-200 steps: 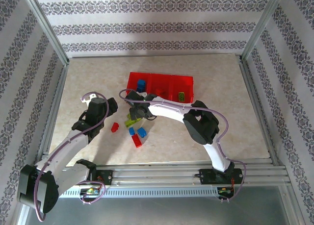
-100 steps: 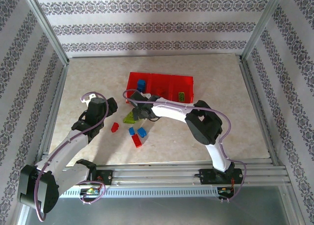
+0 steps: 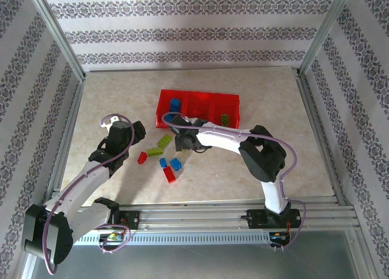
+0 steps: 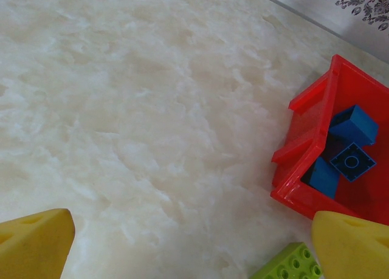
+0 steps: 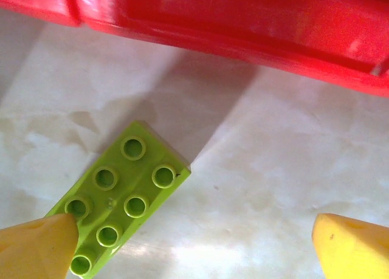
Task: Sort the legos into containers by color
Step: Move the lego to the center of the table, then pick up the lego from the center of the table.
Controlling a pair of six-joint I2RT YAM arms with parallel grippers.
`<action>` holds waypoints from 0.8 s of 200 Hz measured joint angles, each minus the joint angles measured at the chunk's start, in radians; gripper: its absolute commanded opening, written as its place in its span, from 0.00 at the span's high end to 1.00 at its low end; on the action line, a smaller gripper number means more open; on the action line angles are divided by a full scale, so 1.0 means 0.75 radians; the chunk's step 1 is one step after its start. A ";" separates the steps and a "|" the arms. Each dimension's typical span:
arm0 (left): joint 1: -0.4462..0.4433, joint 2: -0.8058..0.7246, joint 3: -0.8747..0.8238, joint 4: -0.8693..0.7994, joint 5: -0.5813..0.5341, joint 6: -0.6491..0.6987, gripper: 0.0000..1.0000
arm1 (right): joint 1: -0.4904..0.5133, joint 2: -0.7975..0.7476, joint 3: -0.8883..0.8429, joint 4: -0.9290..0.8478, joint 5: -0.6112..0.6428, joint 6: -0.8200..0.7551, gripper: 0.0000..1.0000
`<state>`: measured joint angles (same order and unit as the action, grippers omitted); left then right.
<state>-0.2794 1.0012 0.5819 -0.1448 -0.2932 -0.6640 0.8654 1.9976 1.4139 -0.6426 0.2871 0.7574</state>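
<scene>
The red tray (image 3: 230,99) lies at mid-table, with blue legos (image 3: 175,104) in its left compartment and a lime green lego (image 3: 224,118) in its right one. On the table lie three lime green legos (image 3: 164,140), a red lego (image 3: 142,157), two blue legos (image 3: 176,164) and another red lego (image 3: 169,174). My right gripper (image 3: 181,144) hangs open just in front of the tray. In its wrist view a green lego (image 5: 121,194) lies by its left fingertip (image 5: 36,248), not between the jaws. My left gripper (image 3: 138,133) is open over bare table; the tray corner (image 4: 316,151) sits to its right.
The loose legos cluster between the two grippers, in front of the tray's left end. The tray's near wall (image 5: 243,24) stands close ahead of the right gripper. Metal frame rails and patterned walls border the table on all sides.
My right gripper has drawn to the right and away from two of the green legos, which now lie uncovered on the table. The left arm has not moved.
</scene>
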 measured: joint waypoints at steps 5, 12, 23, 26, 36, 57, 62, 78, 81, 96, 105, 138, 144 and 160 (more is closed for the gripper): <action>0.000 0.000 0.000 0.000 0.001 0.000 0.00 | 0.000 -0.009 -0.010 -0.008 0.003 0.001 0.02; 0.000 0.000 0.000 0.000 0.001 0.000 0.00 | 0.000 -0.021 -0.022 -0.019 0.006 0.004 0.02; 0.000 0.000 0.000 0.001 0.001 0.000 0.00 | 0.001 -0.040 -0.037 -0.039 0.009 0.006 0.02; 0.001 0.000 0.000 0.000 0.001 0.000 0.00 | 0.001 -0.045 -0.039 -0.042 0.010 0.006 0.02; 0.000 0.000 0.000 0.001 0.001 0.000 0.00 | 0.002 -0.058 -0.041 -0.052 0.011 0.008 0.02; 0.001 0.000 0.000 0.001 0.001 0.000 0.00 | 0.009 -0.075 -0.037 -0.050 0.010 0.009 0.02; 0.001 0.000 0.000 0.001 0.001 0.000 0.00 | 0.010 -0.075 -0.032 -0.049 0.010 0.009 0.02; 0.001 0.000 -0.001 0.001 0.001 0.000 0.00 | 0.015 -0.068 -0.013 -0.047 -0.005 0.009 0.02; 0.001 0.000 -0.001 0.001 0.001 0.000 0.00 | 0.017 -0.065 -0.007 -0.048 -0.007 0.009 0.02; 0.001 0.000 -0.001 0.001 0.001 0.000 0.00 | 0.019 -0.039 0.034 -0.044 -0.015 0.009 0.02; 0.001 0.000 -0.001 0.001 0.001 0.000 0.00 | 0.019 -0.019 0.057 -0.041 -0.020 0.009 0.02; 0.001 0.000 -0.001 0.001 0.002 0.000 0.00 | 0.018 0.070 0.127 -0.031 -0.021 0.005 0.02; 0.001 0.000 -0.001 0.001 0.002 0.000 0.00 | 0.018 0.082 0.132 -0.030 -0.021 0.005 0.02; 0.001 0.000 -0.001 0.001 0.005 0.000 0.00 | 0.011 0.110 0.140 -0.030 -0.033 0.005 0.05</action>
<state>-0.2790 1.0012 0.5816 -0.1444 -0.2893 -0.6640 0.8738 2.0800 1.5188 -0.6651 0.2626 0.7612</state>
